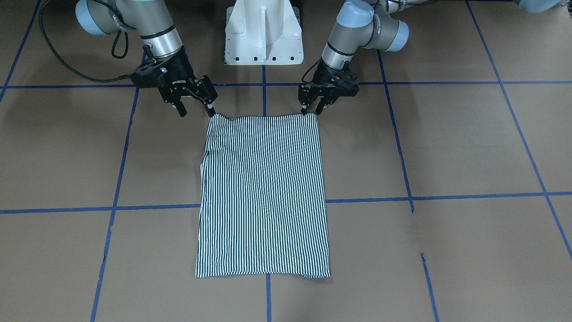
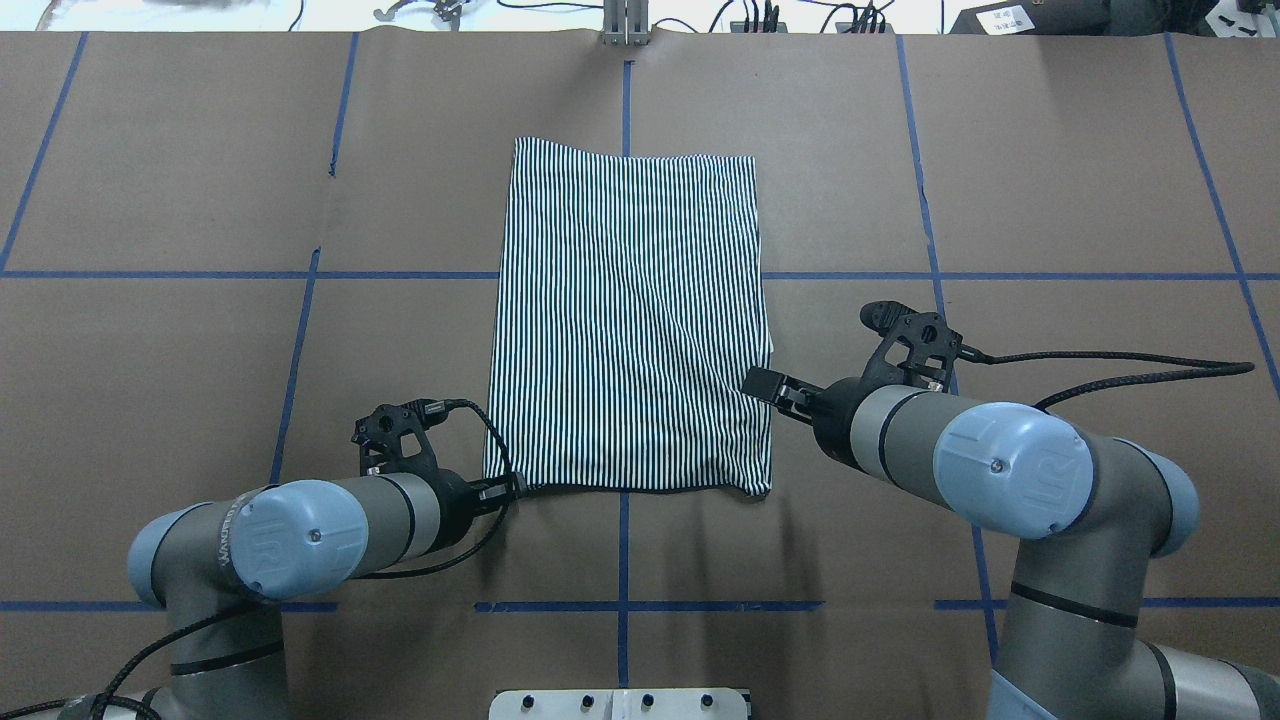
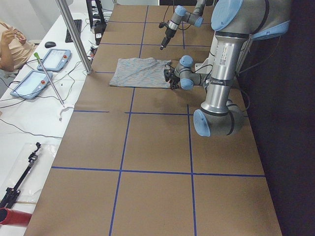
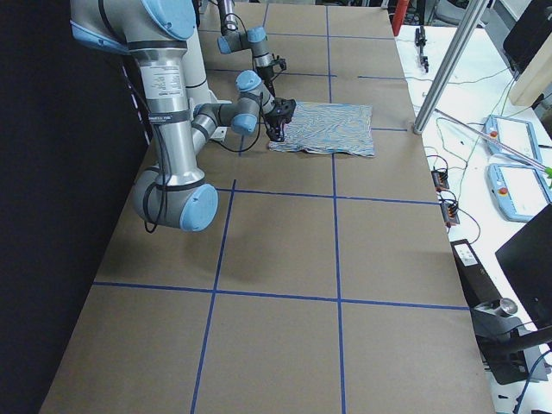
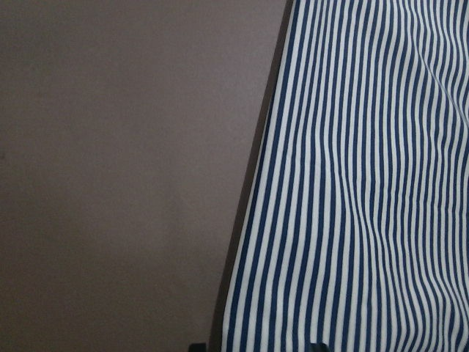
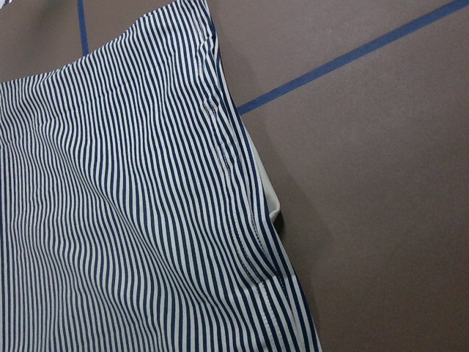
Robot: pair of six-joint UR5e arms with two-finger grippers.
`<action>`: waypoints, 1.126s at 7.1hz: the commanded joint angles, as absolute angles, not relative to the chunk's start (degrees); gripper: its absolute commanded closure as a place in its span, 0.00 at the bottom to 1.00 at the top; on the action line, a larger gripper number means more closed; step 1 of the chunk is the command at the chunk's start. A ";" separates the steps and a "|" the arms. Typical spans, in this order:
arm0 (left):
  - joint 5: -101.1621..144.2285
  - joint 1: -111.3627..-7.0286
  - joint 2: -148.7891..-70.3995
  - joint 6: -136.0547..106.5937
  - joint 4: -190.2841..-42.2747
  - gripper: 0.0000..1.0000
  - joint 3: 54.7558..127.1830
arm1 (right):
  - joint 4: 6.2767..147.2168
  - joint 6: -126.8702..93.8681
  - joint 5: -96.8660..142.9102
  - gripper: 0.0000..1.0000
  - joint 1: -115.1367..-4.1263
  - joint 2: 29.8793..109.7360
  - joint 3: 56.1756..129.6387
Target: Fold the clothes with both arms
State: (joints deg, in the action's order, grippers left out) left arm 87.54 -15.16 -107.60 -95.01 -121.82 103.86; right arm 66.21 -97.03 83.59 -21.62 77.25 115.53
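Note:
The striped shirt (image 1: 263, 192) lies flat on the brown table as a folded rectangle, also seen in the overhead view (image 2: 630, 320) and both side views (image 3: 140, 73) (image 4: 332, 128). Its collar and placket are hidden. My left gripper (image 1: 312, 108) (image 2: 505, 490) stands open at the shirt's robot-side corner on my left, its fingers apart at the edge. My right gripper (image 1: 195, 111) (image 2: 762, 385) is open too, raised near the other robot-side corner. The left wrist view shows the shirt's side edge (image 5: 352, 183). In the right wrist view a hemmed side of the shirt (image 6: 117, 205) shows, with no fingers in view.
The white pedestal base (image 1: 263, 36) stands between the arms. Blue tape lines (image 1: 366, 200) grid the brown table. A metal post (image 3: 74, 34) rises at the far edge. Beyond it a side bench holds tablets (image 3: 32, 83) and cables, with a person (image 3: 10, 42) beside it.

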 commanded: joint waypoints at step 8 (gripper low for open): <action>87.01 -15.99 -107.67 -100.28 -121.73 0.39 104.15 | 66.18 -97.03 83.50 0.00 -21.62 77.43 115.66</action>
